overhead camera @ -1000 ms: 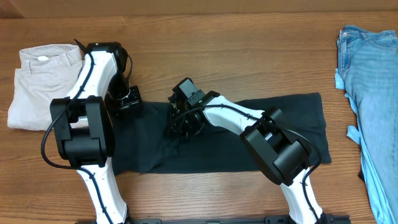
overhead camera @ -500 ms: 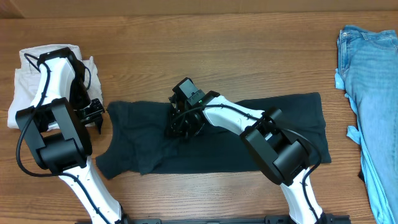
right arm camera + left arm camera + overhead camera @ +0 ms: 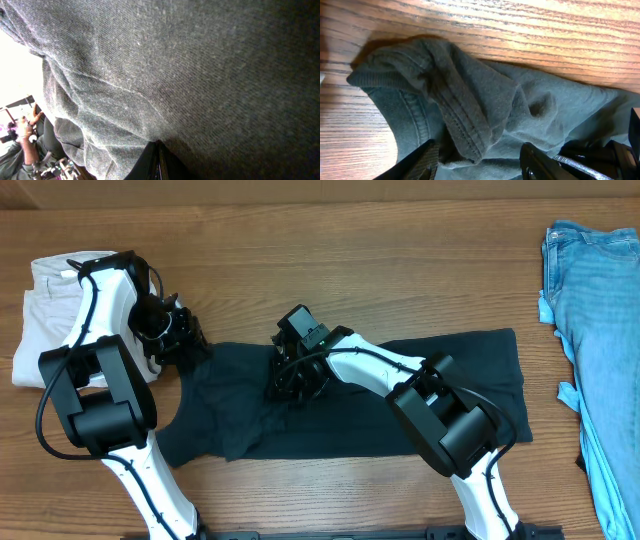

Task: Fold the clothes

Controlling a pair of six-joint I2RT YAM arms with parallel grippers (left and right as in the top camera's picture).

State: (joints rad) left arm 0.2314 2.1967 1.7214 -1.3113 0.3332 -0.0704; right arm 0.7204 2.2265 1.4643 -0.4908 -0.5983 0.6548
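Note:
The black T-shirt lies spread across the middle of the table with its plain side up; no lettering shows. My left gripper is at the shirt's upper left corner. In the left wrist view its jaws are open on either side of a bunched, stitched fold of the shirt. My right gripper rests on the shirt left of its middle. In the right wrist view its fingers are shut, pinching the dark fabric.
Pale beige trousers lie at the far left, just behind my left arm. Light-blue jeans lie along the right edge. Bare wooden table runs behind the shirt.
My left arm swung left off the shirt toward the beige trousers, then came back to the shirt's upper left corner. The shirt's left part is now uncovered. The right arm has not moved.

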